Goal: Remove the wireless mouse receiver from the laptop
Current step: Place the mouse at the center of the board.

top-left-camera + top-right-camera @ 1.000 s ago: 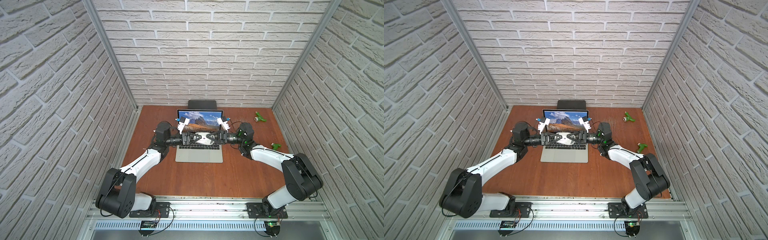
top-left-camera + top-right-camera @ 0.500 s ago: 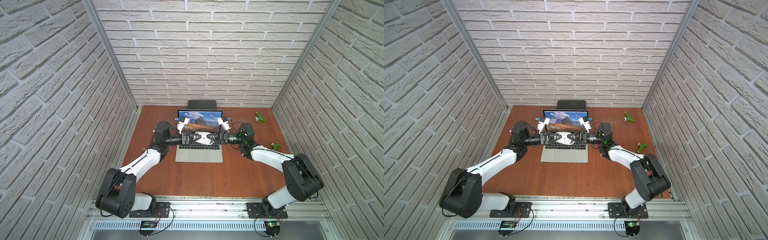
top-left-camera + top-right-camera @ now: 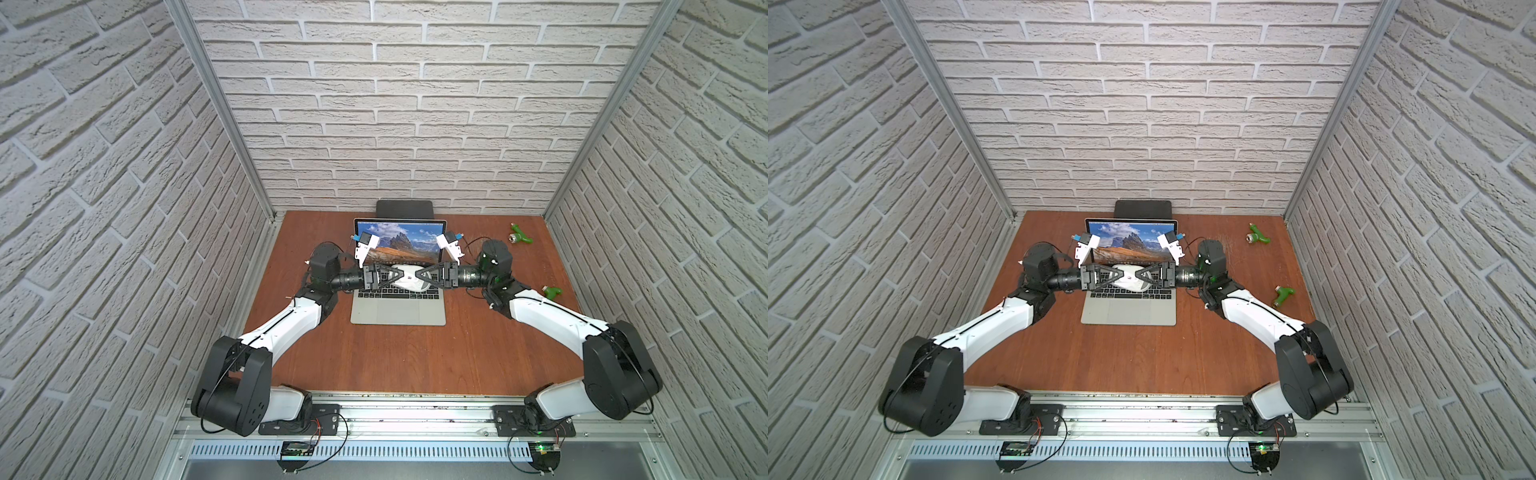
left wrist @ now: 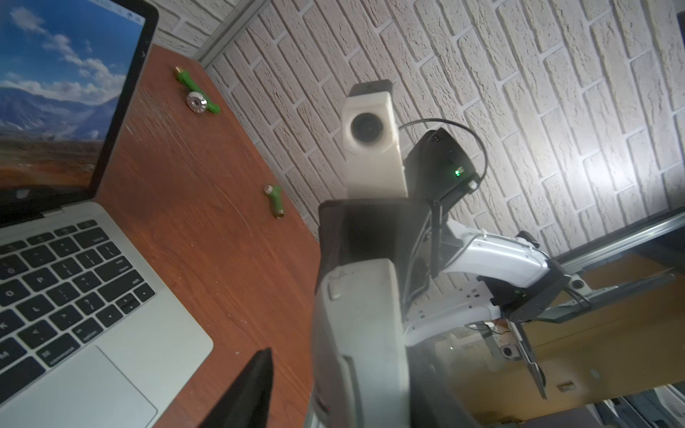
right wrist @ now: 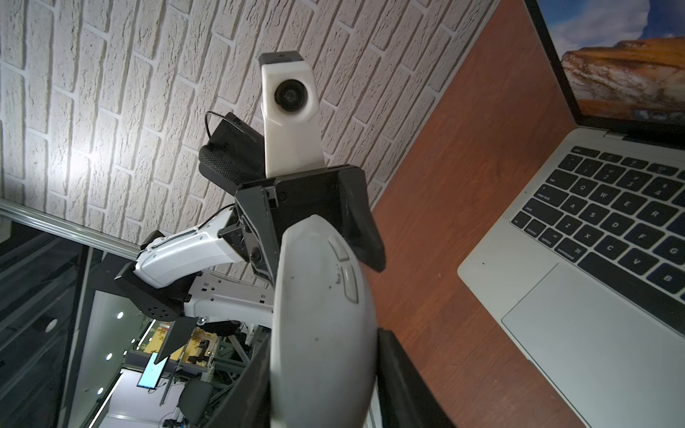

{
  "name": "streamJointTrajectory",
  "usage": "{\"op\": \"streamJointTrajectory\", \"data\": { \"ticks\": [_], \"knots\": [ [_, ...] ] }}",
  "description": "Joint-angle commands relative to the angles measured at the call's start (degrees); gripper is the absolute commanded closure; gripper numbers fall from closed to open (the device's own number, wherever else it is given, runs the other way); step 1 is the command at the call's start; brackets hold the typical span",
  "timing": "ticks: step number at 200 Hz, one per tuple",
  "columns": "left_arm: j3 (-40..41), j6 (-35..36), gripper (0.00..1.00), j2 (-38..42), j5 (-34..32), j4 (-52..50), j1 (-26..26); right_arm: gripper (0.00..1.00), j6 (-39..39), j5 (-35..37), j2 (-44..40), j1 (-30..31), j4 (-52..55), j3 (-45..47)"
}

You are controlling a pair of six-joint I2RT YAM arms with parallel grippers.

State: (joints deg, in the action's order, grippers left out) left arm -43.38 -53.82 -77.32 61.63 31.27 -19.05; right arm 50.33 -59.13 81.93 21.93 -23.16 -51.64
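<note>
The silver laptop [image 3: 398, 309] [image 3: 1128, 311] stands open in the middle of the table, its screen showing a mountain wallpaper. Both grippers meet above its keyboard around a light-grey mouse [image 3: 409, 283] [image 3: 1128, 283]. My right gripper [image 3: 417, 276] [image 5: 326, 363] is shut on the mouse [image 5: 318, 296], with a jaw against each side. My left gripper [image 3: 400, 274] [image 4: 344, 370] is open. Its two black fingers stand on either side of the mouse [image 4: 356, 315]. The wireless mouse receiver is hidden from every view.
A flat dark grey pad [image 3: 405, 207] lies behind the laptop against the back wall. Two green pieces [image 3: 519, 236] [image 3: 552, 292] lie on the wooden table at the right. Brick walls close in the left, back and right sides.
My left gripper's jaws have spread off the mouse, while the right gripper has closed on it. Both arms stay where they were above the keyboard.
</note>
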Motion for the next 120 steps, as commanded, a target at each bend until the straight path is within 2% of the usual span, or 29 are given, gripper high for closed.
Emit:
{"op": "streamJointTrajectory", "data": {
  "ticks": [1,8,21,38,53,83,100,115,120],
  "knots": [
    [-1.3,2.05,0.18,-0.02,-3.9,0.59,1.91,0.98,-11.94,-2.66,-5.42,-0.53,11.67,-4.34],
    [-1.28,2.1,0.1,-0.01,-4.42,0.32,2.53,0.98,-14.17,-2.22,-5.79,-1.07,15.2,-5.15],
    [-1.18,2.08,0.03,0.24,-5.5,-0.34,4.16,0.98,-21.12,-0.64,-6.43,-2.04,24.68,-7.56],
    [-0.39,2.01,0.02,1.48,-7.24,-0.57,7.07,0.98,-34.51,4.31,-6.88,-2.2,41.53,-12.34],
    [0.48,3.29,0.02,3.51,-9.25,-2.04,9.78,0.98,-44.28,12.21,-7.13,-2.33,53.05,-15.36],
    [1.91,10.18,0.02,8.47,-15.89,-9.06,12.74,0.98,-54.87,29.66,-7.93,-1.88,63.06,-17.66],
    [2.58,14.93,0.02,10.35,-21.14,-14.72,12.72,0.98,-58.95,42.9,-8.73,-0.16,65.0,-17.41],
    [5.55,15.2,0.02,12.07,-25.39,-12.83,13.07,0.98,-61.36,55.71,-9.5,1.96,64.11,-15.76],
    [6.79,15.41,0.02,12.69,-26.75,-12.27,13.07,0.98,-62.39,62.23,-9.61,3.24,63.43,-14.93]
  ]
}}
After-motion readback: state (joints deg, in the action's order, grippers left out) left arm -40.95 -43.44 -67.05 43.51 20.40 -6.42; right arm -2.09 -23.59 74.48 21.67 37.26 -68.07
